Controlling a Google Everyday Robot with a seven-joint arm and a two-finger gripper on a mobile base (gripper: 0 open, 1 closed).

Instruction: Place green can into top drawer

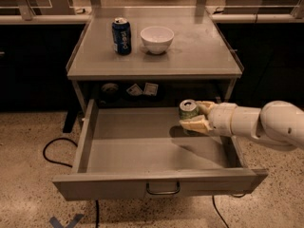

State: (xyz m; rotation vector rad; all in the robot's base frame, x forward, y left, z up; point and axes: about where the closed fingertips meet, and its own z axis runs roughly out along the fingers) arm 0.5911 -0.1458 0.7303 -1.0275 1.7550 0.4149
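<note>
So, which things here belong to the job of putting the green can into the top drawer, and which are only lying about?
For the job: green can; gripper, shut on it at the drawer's right side; open top drawer.

Just lying about: blue can and white bowl on the tabletop; small items under the tabletop.

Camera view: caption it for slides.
Gripper holds green can over the open top drawer; blue can and bowl on the tabletop.
</note>
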